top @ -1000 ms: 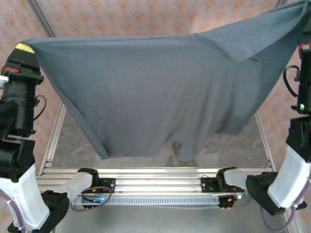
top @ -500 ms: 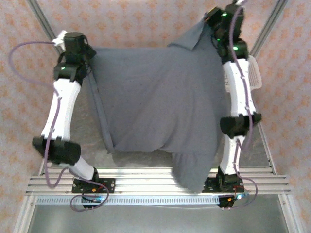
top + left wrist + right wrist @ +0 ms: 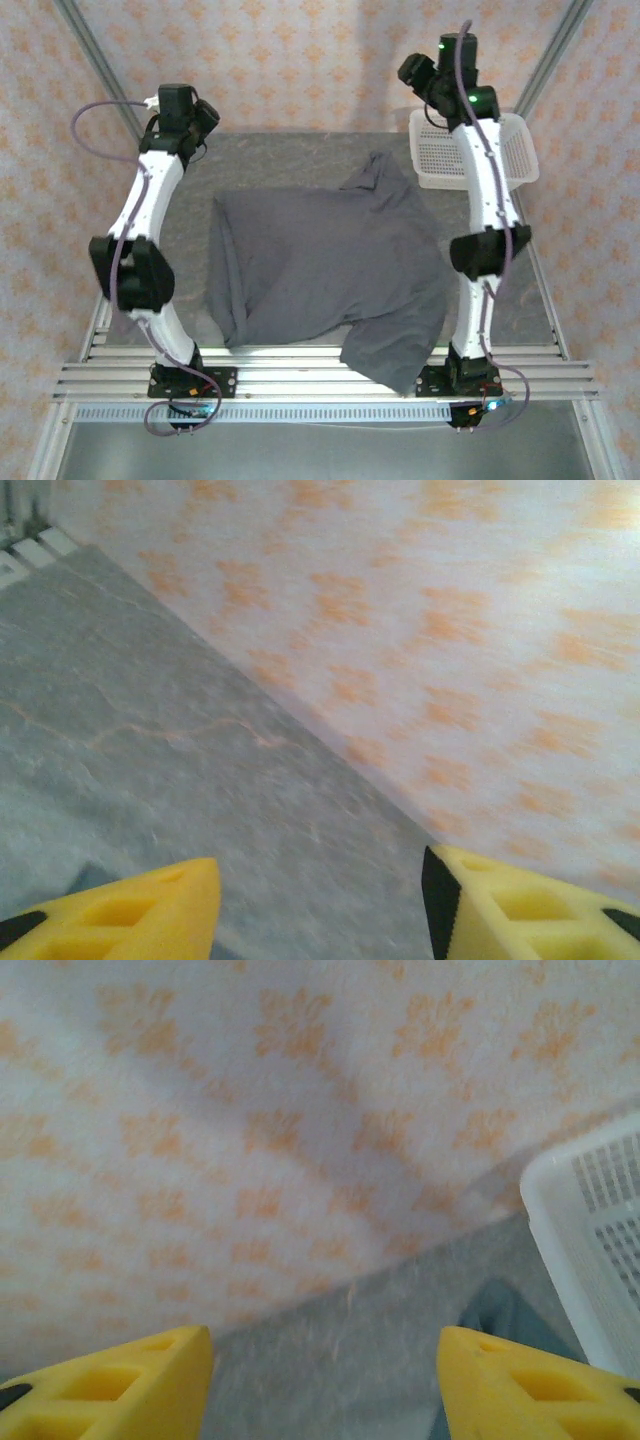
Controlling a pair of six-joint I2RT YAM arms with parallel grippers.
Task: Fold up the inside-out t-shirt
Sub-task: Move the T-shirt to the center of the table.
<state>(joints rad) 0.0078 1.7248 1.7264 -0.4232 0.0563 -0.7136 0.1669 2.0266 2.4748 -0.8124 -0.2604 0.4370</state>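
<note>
The dark slate-grey cloth t-shirt (image 3: 320, 270) lies rumpled on the grey counter (image 3: 290, 160), left end effector (image 3: 320, 900) and right end effector (image 3: 325, 1380) both apart, empty.

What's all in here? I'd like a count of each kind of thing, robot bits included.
T-shirts: 1, the dark grey t-shirt lying on the table
Baskets: 1, the white basket at the far right
Robot arms: 2, the left arm and the right arm
Total: 4
</note>
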